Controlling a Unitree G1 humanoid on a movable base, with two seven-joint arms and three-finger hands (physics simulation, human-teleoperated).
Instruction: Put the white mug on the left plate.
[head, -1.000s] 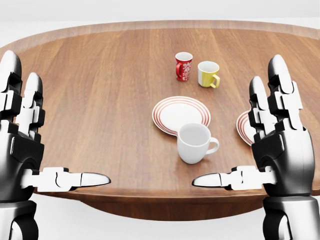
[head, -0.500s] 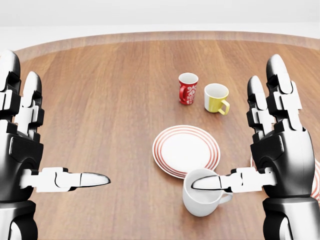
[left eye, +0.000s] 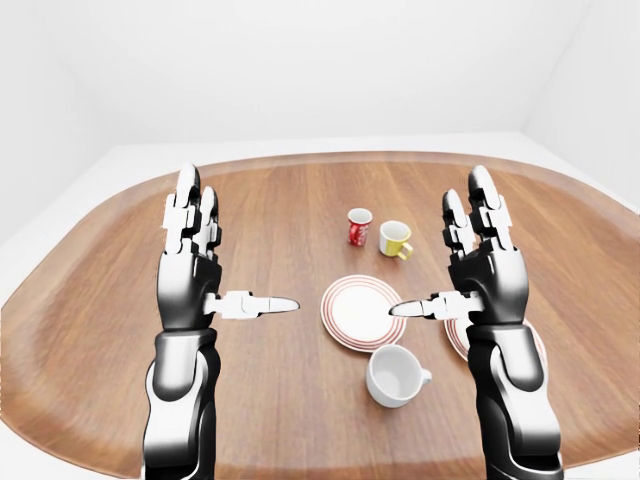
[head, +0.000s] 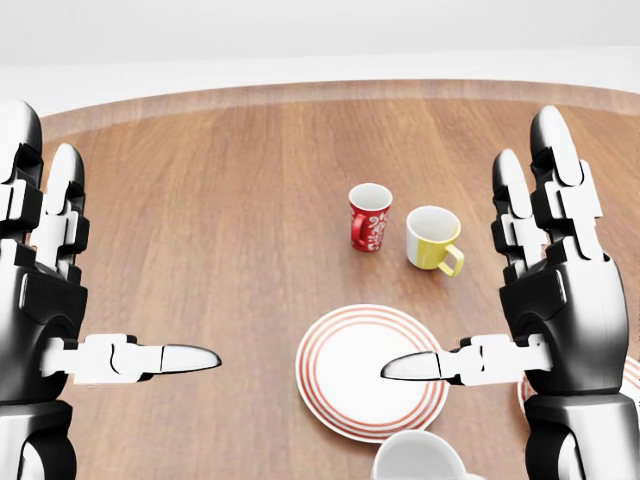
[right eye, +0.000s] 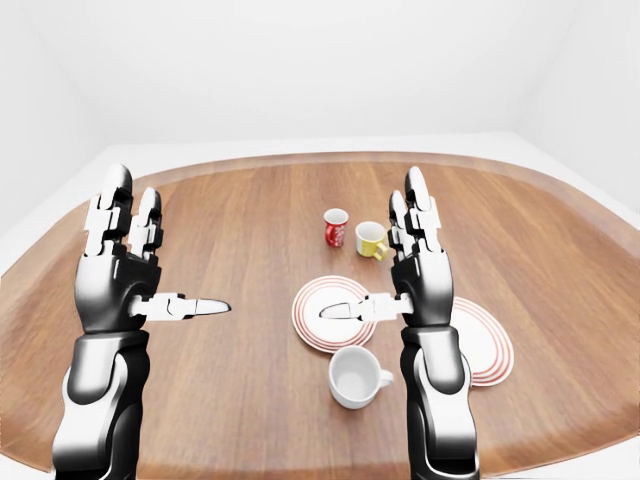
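The white mug (left eye: 395, 375) stands upright on the wooden table (left eye: 280, 200), handle to the right, just below the left plate (left eye: 362, 312), a white plate with red rings. In the head view only the mug's rim (head: 420, 458) shows at the bottom edge. My left hand (left eye: 238, 258) is held up open above the table, far left of the plate. Raised and open as well, my right hand (left eye: 432, 255) has its thumb over the plate's right edge, above the mug, holding nothing.
A red patterned mug (left eye: 359, 227) and a yellow mug (left eye: 395, 238) stand side by side above the left plate. A second ringed plate (right eye: 482, 342) lies to the right, partly hidden by my right arm. White floor and walls surround the table.
The whole picture has shifted downward, so the camera has moved; the mugs and plate sit lower in the head view, the white mug now at its bottom edge. Both hands keep their pose.
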